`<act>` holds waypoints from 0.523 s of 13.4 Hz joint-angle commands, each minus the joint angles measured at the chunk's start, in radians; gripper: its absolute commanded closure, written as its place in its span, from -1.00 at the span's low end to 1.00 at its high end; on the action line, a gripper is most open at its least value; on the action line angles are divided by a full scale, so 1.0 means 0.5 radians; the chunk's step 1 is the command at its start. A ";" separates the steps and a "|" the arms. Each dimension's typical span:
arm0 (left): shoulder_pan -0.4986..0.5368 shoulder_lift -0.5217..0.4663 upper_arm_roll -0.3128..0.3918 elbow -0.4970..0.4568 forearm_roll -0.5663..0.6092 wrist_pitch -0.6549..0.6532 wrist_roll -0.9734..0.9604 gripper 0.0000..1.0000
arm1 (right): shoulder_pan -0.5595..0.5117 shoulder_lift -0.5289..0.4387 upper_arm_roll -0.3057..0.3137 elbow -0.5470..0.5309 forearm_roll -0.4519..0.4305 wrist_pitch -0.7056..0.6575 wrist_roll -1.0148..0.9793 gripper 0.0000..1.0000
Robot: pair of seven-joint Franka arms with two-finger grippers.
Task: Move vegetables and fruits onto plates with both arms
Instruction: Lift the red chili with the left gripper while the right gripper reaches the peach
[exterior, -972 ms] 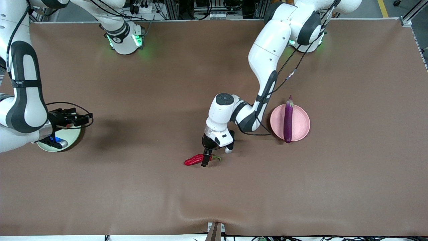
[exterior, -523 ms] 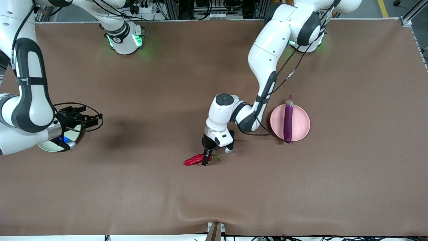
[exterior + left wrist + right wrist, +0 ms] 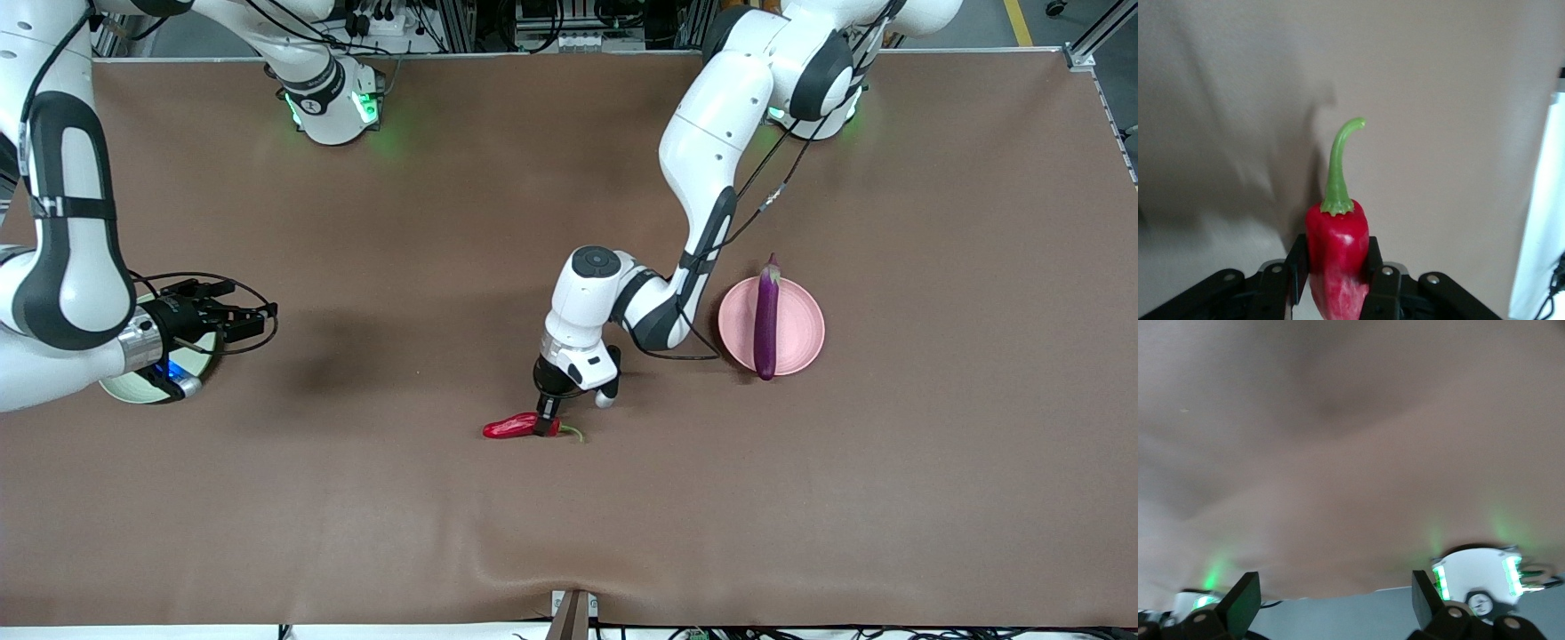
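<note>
The eggplant already lies across the pink plate, toward the left arm's end of the table. The left gripper is clamped on the chili, which rests on the table between its fingers. The right gripper hangs wide open and empty beside the green plate. No fruits show.

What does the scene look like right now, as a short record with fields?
left tool: shut on chili pepper, down at the table
right tool: open, empty, beside green plate
eggplant: lying across pink plate
pink plate: toward left arm's end
green plate: toward right arm's end, mostly hidden by right arm
</note>
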State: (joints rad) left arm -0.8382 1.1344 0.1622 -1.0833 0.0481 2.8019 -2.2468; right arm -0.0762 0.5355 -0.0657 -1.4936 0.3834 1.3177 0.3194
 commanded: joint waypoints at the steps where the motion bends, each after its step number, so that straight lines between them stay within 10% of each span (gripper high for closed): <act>1: 0.013 -0.256 -0.008 0.001 -0.053 -0.369 -0.007 1.00 | 0.085 -0.031 -0.007 0.036 0.178 -0.024 0.268 -1.00; 7: 0.102 -0.446 -0.011 -0.058 -0.059 -1.037 0.455 1.00 | 0.333 -0.025 -0.007 0.048 0.476 0.122 0.729 -1.00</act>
State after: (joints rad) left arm -0.8012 0.9489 0.1631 -1.0708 0.0365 2.3765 -2.1290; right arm 0.0561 0.5337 -0.0610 -1.4641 0.5853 1.3490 0.6181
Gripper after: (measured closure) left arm 0.643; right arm 0.000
